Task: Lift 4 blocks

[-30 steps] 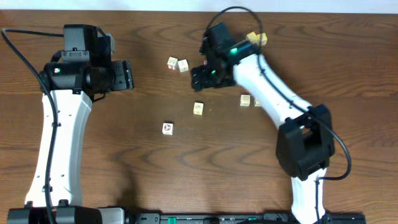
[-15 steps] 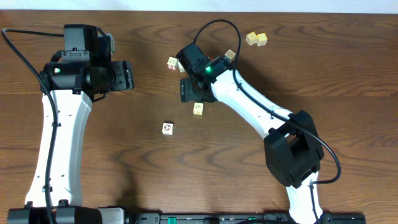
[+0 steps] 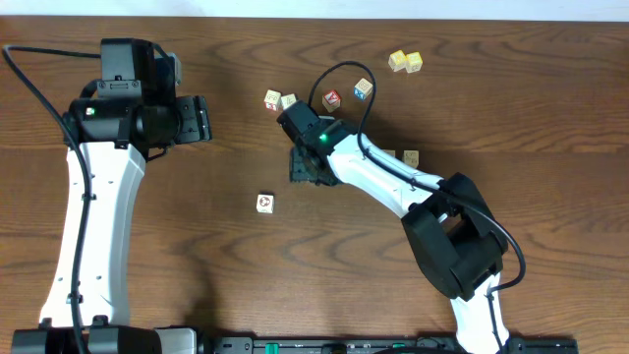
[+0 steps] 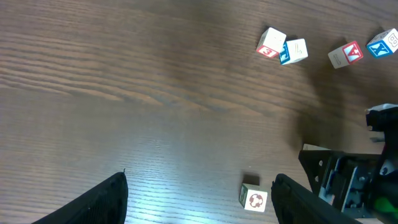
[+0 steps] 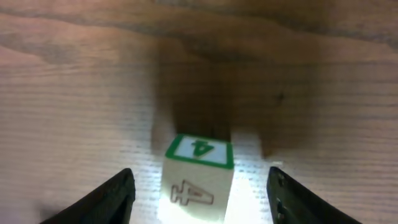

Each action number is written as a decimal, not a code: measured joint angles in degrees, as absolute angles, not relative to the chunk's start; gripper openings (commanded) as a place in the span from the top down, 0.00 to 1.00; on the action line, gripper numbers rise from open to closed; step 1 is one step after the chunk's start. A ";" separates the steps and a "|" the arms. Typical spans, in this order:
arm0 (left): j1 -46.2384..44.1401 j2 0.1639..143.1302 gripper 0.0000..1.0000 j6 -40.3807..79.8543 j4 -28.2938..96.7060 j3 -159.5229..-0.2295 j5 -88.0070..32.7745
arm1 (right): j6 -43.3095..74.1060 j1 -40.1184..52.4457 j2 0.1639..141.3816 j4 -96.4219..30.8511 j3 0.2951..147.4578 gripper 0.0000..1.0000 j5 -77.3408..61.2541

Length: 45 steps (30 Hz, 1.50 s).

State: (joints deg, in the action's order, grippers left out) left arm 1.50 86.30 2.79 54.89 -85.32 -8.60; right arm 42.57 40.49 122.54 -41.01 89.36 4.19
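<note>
Left gripper (image 3: 201, 120): jaws wide apart, empty.
Ring-marked block (image 3: 265, 203): lies free between the arms.
Right gripper (image 3: 310, 167): jaws parted astride green-4 block (image 5: 198, 177), gaps both sides; the overhead view hides that block.
Red-faced cube (image 3: 332, 98): just beyond.
Two pale blocks (image 3: 410, 157): partly hidden behind right arm (image 3: 378, 182).

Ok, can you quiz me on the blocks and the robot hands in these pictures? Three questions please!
1. True or false: the right hand has its fingers on either side of the green 4 block.
2. How many yellow cubes sit together at the far edge of the table? A one, B two, C four.
3. What mark is on top of the lone block lying closest to the robot's base?

Key: 1 true. 2 B. 3 a dark reddish ring.
</note>
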 measured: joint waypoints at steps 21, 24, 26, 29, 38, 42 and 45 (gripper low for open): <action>1.50 86.30 0.26 2.79 54.89 -85.32 -8.60 | 43.38 40.47 122.54 -40.91 87.99 0.57 7.53; 1.50 86.30 0.26 2.79 54.87 -85.32 -8.60 | 43.40 40.47 122.54 -40.91 87.99 0.55 7.55; 1.50 86.30 0.26 2.79 54.87 -85.32 -8.60 | 43.40 40.47 122.54 -40.91 87.99 0.56 7.55; 1.50 86.30 0.26 2.79 54.89 -85.32 -8.60 | 43.38 40.47 122.54 -40.91 87.99 0.57 7.57; 1.50 86.30 0.25 2.79 54.89 -85.32 -8.60 | 43.42 39.88 122.54 -41.71 87.99 0.71 7.75; 1.50 86.30 0.26 2.79 54.89 -85.32 -8.60 | 43.13 37.78 122.54 -42.19 88.01 0.68 7.46; 1.50 86.30 0.26 2.79 54.87 -85.32 -8.60 | 41.76 35.92 122.54 -42.44 87.99 0.67 7.53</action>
